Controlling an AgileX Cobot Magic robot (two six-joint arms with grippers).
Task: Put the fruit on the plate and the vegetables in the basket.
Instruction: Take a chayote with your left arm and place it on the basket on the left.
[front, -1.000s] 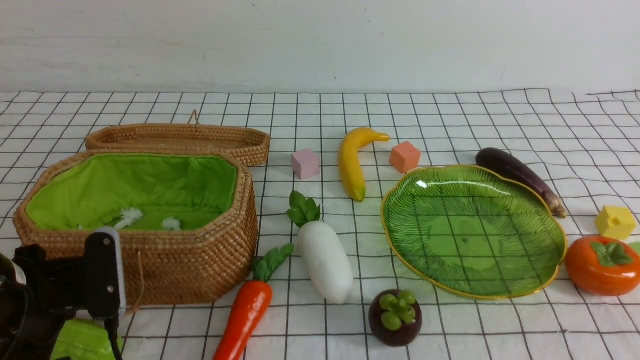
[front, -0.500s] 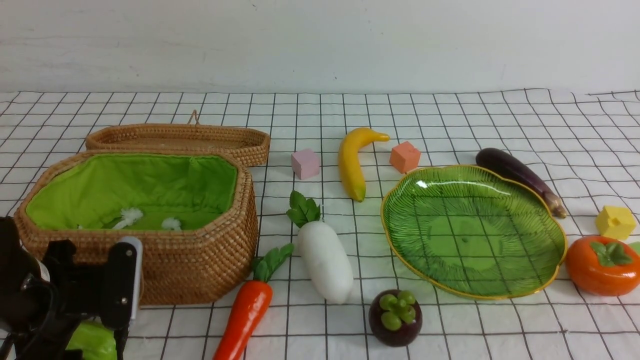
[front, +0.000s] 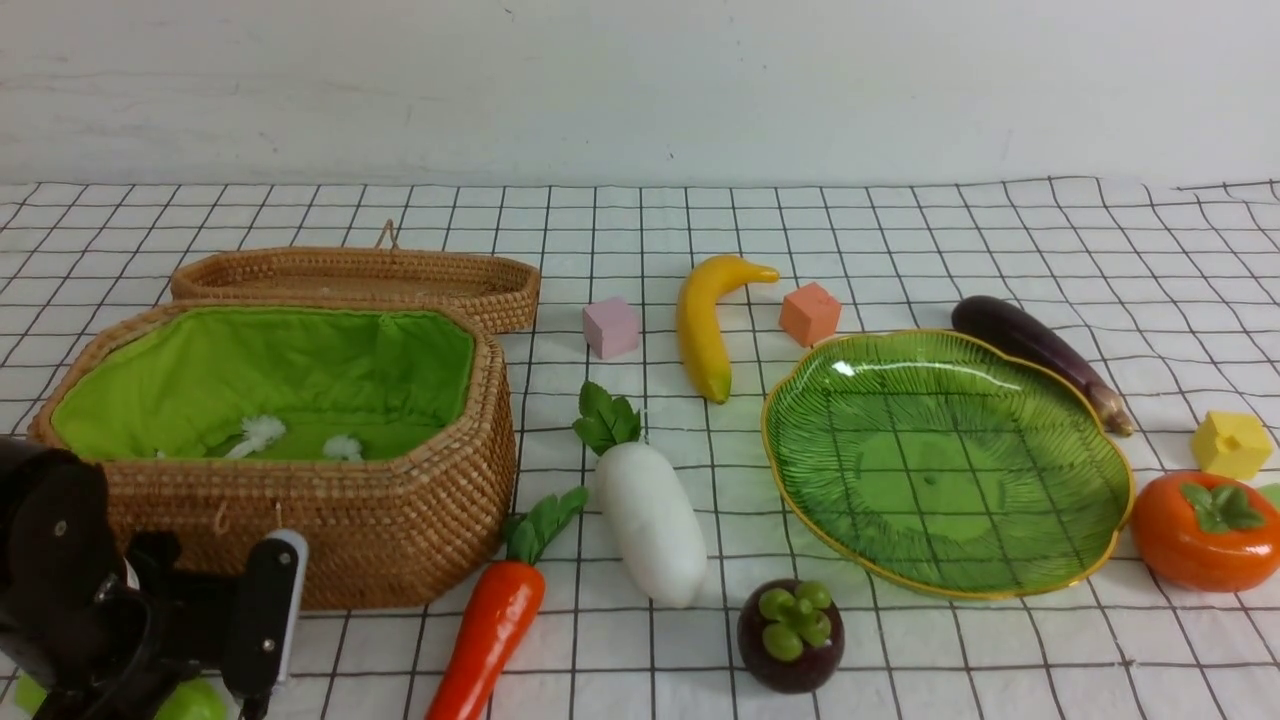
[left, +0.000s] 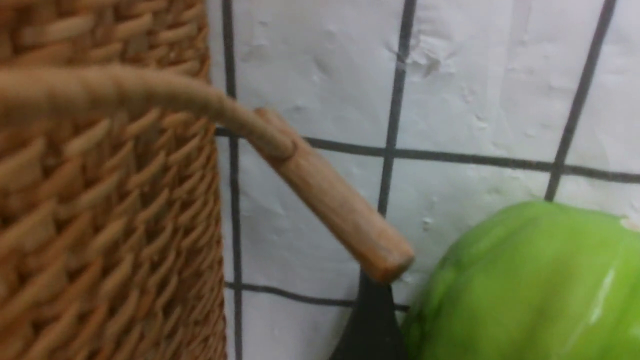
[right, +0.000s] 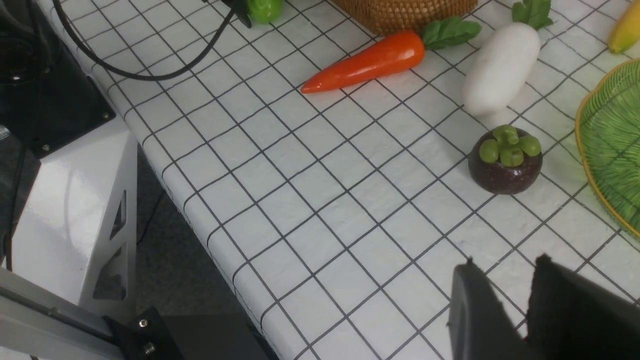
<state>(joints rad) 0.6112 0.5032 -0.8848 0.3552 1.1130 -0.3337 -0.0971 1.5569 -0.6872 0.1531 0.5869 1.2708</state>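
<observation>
One shift, left jaws lower, nearer gourd (left: 520, 285)

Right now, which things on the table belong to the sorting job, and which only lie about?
For the job: banana, mangosteen, persimmon, white radish, carrot, eggplant, green gourd, green glass plate, rattan basket.
Just lying about: pink cube, orange cube, yellow cube, basket lid.

A white cloth (front: 900, 640) with a black grid lies below a plain white wall (front: 640, 90). On it sit a shallow woven lid (front: 355, 275), seemingly with a small loop (front: 386, 235) at its far rim, a pink cube (front: 611, 327), an orange cube (front: 810, 313) and, far right, a yellow cube (front: 1231, 444).
</observation>
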